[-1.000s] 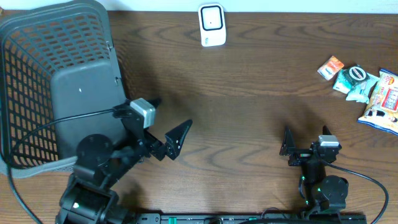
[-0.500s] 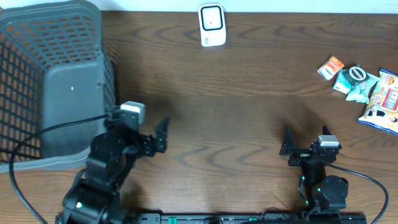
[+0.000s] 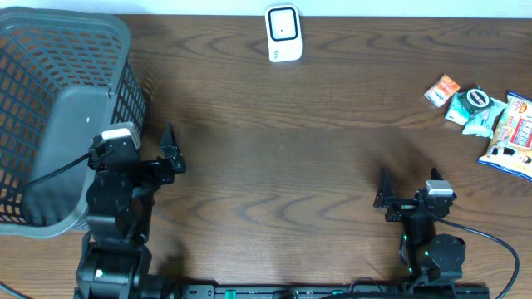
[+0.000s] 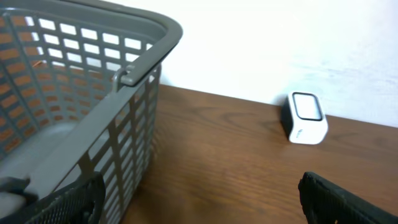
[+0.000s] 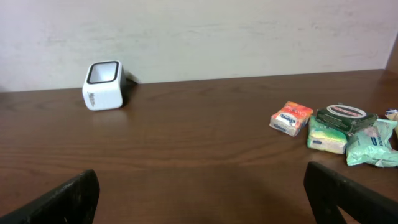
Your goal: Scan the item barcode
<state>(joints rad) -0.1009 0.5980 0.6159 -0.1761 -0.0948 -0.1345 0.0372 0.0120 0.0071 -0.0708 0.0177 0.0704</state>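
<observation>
Looking from above, you have the packs (image 3: pixel 475 106) bunched at the far right edge, ahead and to the right of the right gripper (image 3: pixel 385 193), well apart from it. The orange pack (image 3: pixel 443 90) lies farthest back, aslant. The left gripper (image 3: pixel 170 152) sits beside the basket (image 3: pixel 33 83), much farther off, so I judge the right arm your pick. Both sets of fingers are spread wide, holding nothing. Count one scanner (image 3: pixel 283 33), one basket, roughly five overlapping packs.

I see a grey plastic lattice-walled basket (image 3: pixel 25 83) standing upright at the far left of the dark brown wood-grain table (image 3: pixel 291 149), with a plain pale wall (image 5: pixel 217 31) behind the table's far edge.
</observation>
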